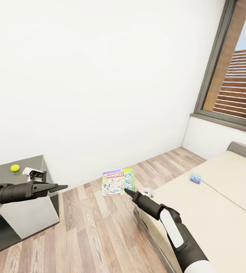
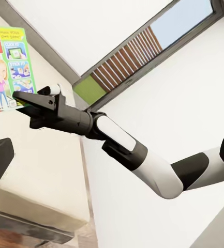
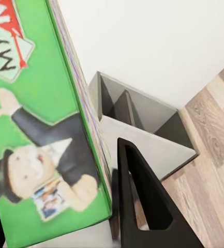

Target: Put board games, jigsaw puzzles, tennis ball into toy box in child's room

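My right gripper (image 1: 129, 191) is shut on the lower edge of the green-and-white Monopoly board game (image 1: 117, 182), holding it in the air over the wood floor between bed and table. The box (image 3: 39, 129) fills much of the right wrist view beside one black finger (image 3: 143, 206). A small blue board game (image 1: 195, 176) lies on the bed (image 1: 221, 212). The tennis ball (image 1: 15, 168) rests on the table's dark grey section (image 1: 1, 176). My left gripper (image 1: 62, 187) hovers open by that table's corner. The toy box and jigsaw puzzles are out of view.
The small white-and-black object (image 1: 33, 173) seen next to the ball is the camera on my left gripper. The table's white door (image 1: 28, 218) faces the floor. A dark-framed window (image 1: 232, 83) is above the bed. Wood floor (image 1: 92, 235) runs open between table and bed.
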You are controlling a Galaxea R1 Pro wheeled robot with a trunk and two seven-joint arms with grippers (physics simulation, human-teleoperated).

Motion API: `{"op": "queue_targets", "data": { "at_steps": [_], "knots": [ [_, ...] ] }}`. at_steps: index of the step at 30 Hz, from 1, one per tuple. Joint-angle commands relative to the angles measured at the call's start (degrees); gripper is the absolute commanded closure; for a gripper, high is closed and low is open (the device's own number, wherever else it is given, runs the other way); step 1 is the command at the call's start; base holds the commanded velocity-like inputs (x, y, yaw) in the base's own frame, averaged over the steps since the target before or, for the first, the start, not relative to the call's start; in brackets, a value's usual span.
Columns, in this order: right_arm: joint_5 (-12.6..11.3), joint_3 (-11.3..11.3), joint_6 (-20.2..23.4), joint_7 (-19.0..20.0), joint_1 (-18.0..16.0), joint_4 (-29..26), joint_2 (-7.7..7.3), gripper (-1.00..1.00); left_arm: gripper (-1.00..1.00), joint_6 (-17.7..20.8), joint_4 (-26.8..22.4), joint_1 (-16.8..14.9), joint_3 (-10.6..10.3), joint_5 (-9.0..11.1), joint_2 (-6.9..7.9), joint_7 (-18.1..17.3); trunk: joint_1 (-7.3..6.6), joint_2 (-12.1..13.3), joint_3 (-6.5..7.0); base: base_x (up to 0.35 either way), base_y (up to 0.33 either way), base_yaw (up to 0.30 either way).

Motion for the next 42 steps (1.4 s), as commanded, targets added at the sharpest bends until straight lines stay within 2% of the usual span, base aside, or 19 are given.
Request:
{"op": "queue_targets", "data": {
  "at_steps": [1,31,42],
  "knots": [
    [-0.5,-0.1,0.4,0.0,0.0,0.0,0.01,1.00,-1.00,0.6,0.0,0.0,-0.1,0.0,0.01,-0.2,0.05,-0.1,-0.18,0.197,-0.149,0.203],
    [-0.5,0.0,0.3,0.0,0.0,0.0,0.01,1.00,-1.00,0.6,0.0,0.0,0.0,0.3,0.05,-0.2,0.05,-0.1,-1.62,0.272,-0.019,0.203],
    [-0.5,0.0,0.2,0.0,0.0,0.0,0.02,1.00,-1.00,0.6,1.4,-0.1,0.2,0.2,0.10,-0.2,0.05,-0.1,-2.14,0.195,-0.132,0.203]
  ]
}}
